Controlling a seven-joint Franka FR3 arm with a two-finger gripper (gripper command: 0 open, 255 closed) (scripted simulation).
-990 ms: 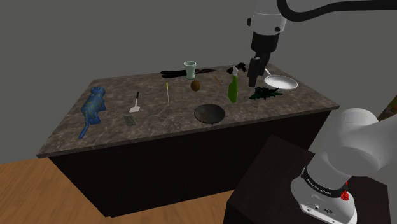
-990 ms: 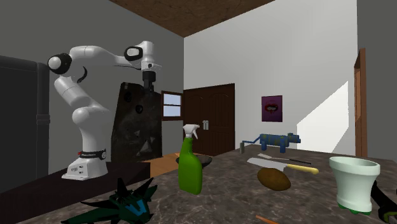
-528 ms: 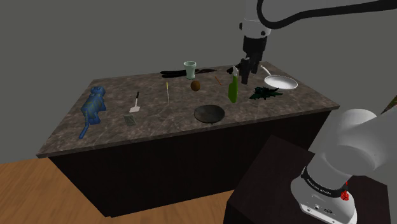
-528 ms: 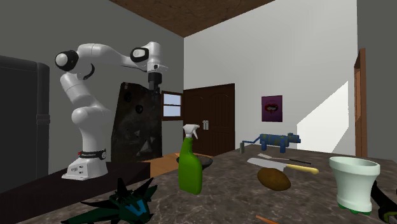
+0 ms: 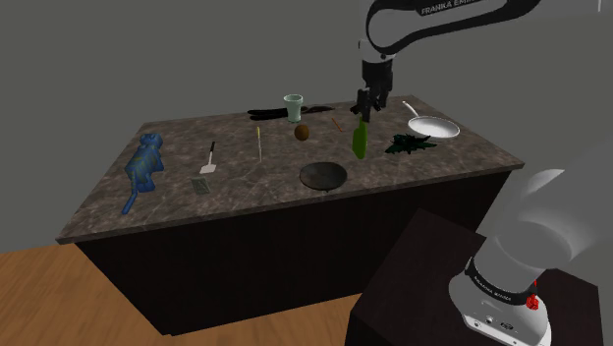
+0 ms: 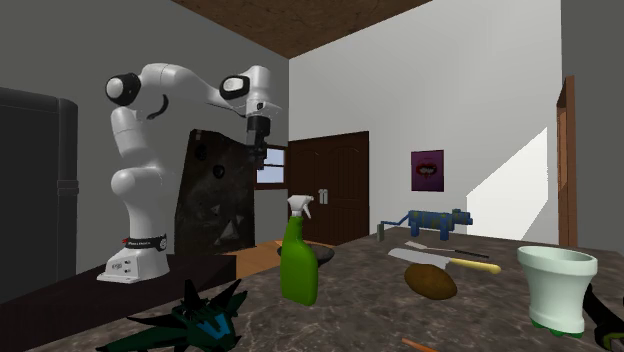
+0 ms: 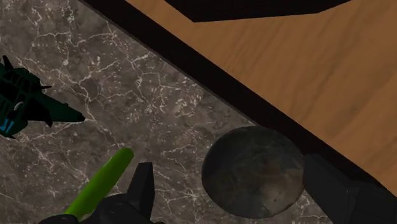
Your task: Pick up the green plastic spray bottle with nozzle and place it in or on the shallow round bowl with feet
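Still short of the spray bottle (image 5: 361, 140), the parted jaws hang high.

Counter (image 5: 246, 187) is bare between bottle (image 5: 361, 140) and bowl (image 5: 323, 176), a short open run. Air over the bowl is open. Gripper (image 5: 362, 108) hangs well above the bottle, off to the robot's side of it, fingers spread, bottle outside them. Tight side is the shoulder view's right of the bottle: spiky dark toy (image 5: 410, 144) close by, white pan (image 5: 435, 128) past it. Behind stand a brown lump (image 5: 303, 132), a cup (image 5: 294, 108) and black clutter (image 5: 270, 112) at the back edge. Knife (image 5: 258, 143), spatula (image 5: 206, 169) and blue toy (image 5: 144, 165) lie well off left.
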